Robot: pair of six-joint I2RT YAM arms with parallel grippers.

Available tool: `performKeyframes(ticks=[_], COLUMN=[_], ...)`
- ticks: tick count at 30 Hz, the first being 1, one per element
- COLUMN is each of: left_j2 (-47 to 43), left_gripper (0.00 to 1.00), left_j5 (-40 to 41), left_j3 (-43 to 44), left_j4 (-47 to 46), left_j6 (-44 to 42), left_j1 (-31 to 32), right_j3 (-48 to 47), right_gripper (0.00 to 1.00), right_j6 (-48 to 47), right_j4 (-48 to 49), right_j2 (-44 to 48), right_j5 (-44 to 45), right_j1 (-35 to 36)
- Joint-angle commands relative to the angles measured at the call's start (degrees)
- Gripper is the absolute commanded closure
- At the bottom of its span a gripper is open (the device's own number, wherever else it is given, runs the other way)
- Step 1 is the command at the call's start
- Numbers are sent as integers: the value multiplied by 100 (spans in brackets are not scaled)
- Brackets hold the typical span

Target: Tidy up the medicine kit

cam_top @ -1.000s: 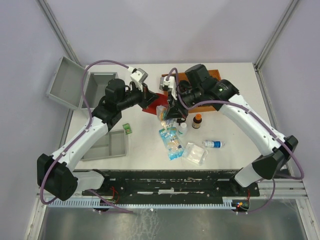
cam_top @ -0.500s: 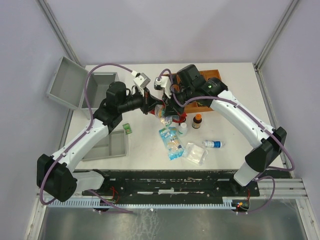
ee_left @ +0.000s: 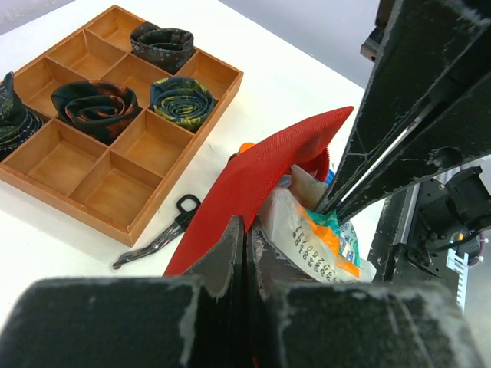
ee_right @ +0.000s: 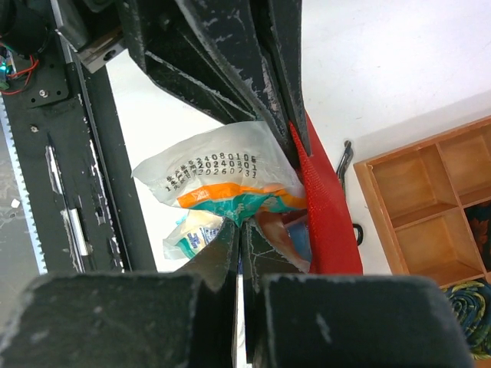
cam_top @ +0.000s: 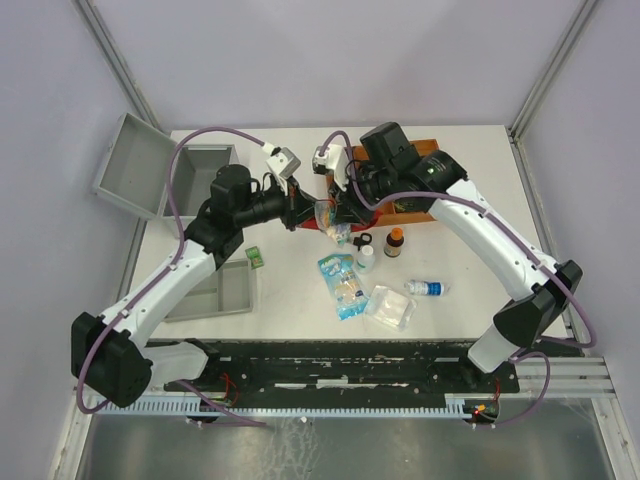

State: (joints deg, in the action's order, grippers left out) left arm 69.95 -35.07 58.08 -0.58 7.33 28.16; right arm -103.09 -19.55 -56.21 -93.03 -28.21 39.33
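Observation:
The medicine kit (cam_top: 196,162), a silver-grey case, stands open at the table's back left with its lid (cam_top: 132,167) leaning outward. My left gripper (ee_left: 247,230) is shut on the edge of a red pouch (ee_left: 265,165), held off the table at mid-back (cam_top: 303,203). My right gripper (ee_right: 239,234) is shut on a white, orange and teal packet (ee_right: 222,172), which sits at the pouch's mouth (ee_left: 322,239). The two grippers meet tip to tip (cam_top: 322,212). The inside of the pouch is mostly hidden.
A brown wooden compartment tray (cam_top: 428,152) with rolled cloths lies behind the right arm. Black-handled scissors (ee_left: 153,234) lie beside it. A grey insert tray (cam_top: 215,290), a green item (cam_top: 255,258), small bottles (cam_top: 395,242), blue packets (cam_top: 342,285) and a clear bag (cam_top: 390,308) lie nearer me.
The right gripper has carried the packet a little back, to the pouch's mouth. The left gripper has shifted the pouch slightly right to meet it. Both stayed shut.

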Motion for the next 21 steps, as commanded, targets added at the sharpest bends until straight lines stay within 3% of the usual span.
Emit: performKeyframes(ticks=[1, 9, 21], left_j2=[-14, 201, 150], left_gripper=[97, 97, 97], left_j5=[-20, -58, -707], left_j3=[169, 528, 397], left_j4=[-90, 18, -408], left_j6=[144, 1582, 2505], left_j1=[51, 53, 37], right_j3=[-265, -143, 1065], right_gripper=[97, 97, 99], right_j6=[-10, -125, -298], right_j4=[72, -16, 1580], right_j2=[452, 643, 1045], right_j5=[-185, -59, 2313], right_j1=[-9, -4, 268])
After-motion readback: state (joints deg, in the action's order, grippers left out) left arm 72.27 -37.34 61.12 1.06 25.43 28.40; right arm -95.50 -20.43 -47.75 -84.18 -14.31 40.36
